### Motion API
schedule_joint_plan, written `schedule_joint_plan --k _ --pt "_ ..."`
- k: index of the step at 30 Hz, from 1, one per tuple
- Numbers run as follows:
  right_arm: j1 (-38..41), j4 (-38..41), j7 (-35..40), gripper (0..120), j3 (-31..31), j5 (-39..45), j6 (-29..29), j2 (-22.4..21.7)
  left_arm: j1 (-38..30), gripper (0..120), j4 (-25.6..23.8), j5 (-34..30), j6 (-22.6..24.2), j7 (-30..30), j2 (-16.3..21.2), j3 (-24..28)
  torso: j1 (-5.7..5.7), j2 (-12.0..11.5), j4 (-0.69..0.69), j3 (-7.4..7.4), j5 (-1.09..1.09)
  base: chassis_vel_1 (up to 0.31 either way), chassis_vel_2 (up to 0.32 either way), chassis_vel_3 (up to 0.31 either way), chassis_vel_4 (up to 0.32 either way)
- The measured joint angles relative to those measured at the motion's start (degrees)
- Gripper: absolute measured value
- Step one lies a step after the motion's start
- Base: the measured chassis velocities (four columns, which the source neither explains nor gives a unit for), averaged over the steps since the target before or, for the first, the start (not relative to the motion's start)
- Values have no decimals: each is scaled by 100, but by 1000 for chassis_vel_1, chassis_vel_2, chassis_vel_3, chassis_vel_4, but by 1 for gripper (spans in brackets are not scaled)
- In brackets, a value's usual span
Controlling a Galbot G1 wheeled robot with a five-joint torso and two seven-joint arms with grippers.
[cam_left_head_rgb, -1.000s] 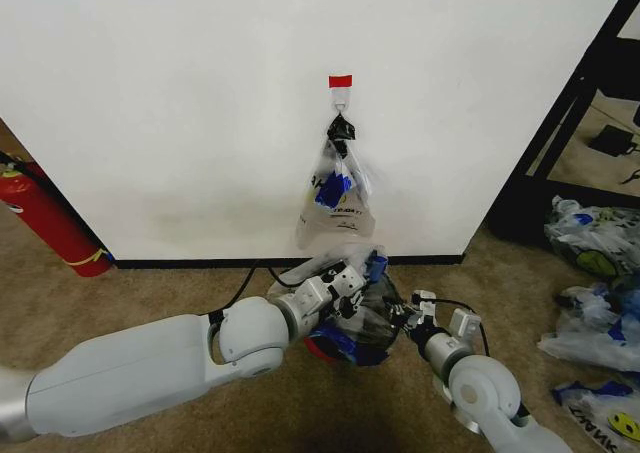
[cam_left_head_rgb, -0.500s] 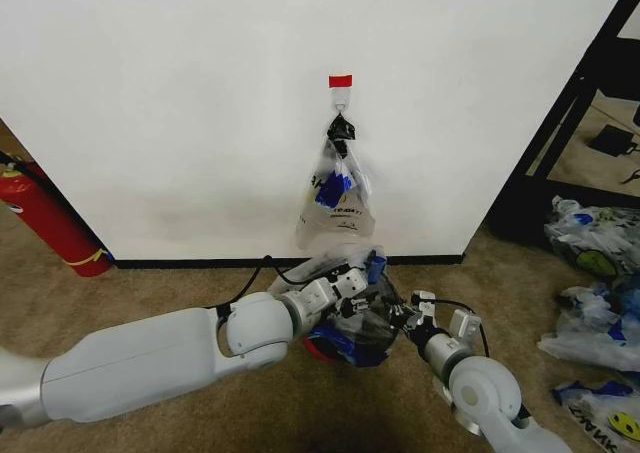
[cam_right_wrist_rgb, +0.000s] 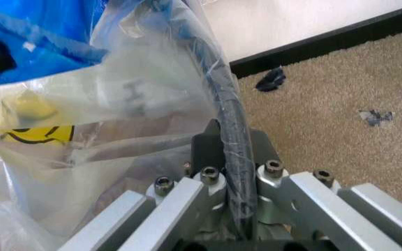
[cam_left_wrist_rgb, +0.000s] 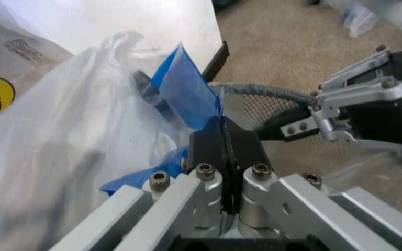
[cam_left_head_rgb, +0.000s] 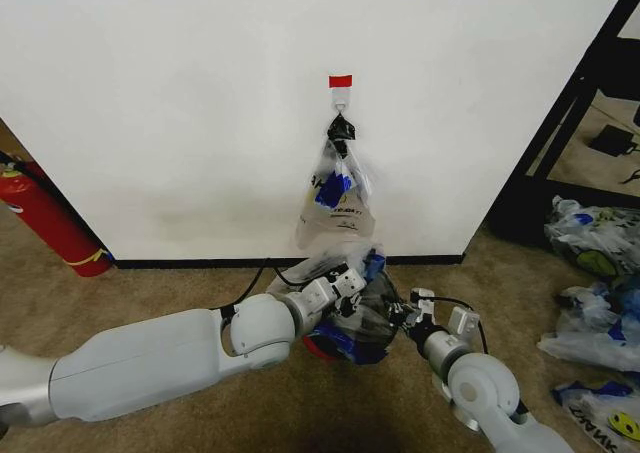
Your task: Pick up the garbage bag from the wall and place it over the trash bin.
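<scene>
White wall (cam_left_head_rgb: 180,103); both jaws pinching garbage bag (cam_left_head_rgb: 360,318); print seemingly unreadable.

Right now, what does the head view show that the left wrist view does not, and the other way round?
Head view alone: the red tape strip and hook on the wall, the clipped bundle of bags hanging there, the fire extinguisher, and the bin's red base.

Left wrist view alone: a close look at the left gripper with its fingers pinched shut on the blue handle of the garbage bag.

Both: the garbage bag, both grippers, the brown carpet.
</scene>
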Motion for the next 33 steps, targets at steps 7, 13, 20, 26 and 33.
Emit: schedule_joint_plan --k 7,13,20,26,33 --pt "-76 73 -55 0 56 18 -8 -73 -238 0 -15 -725 125 -281 -123 -233 0 0 0 0 0 0 0 0 0" --pt "-174 176 -238 0 54 -95 73 -131 -562 0 211 -1086 264 -395 -190 -332 0 0 0 0 1 0 0 0 0" --pt "-356 310 -693 0 12 -680 412 -197 -569 0 867 -1023 257 -484 -272 -432 1 0 0 0 0 0 0 0 0" --pt "-324 264 -768 0 -20 -727 591 -278 -544 0 924 -1176 326 -469 -5 -737 1 0 0 0 1 0 0 0 0" --pt "-368 381 -915 0 217 -339 740 -294 86 0 983 -1382 388 -340 340 -1368 1 0 0 0 -1 0 0 0 0"
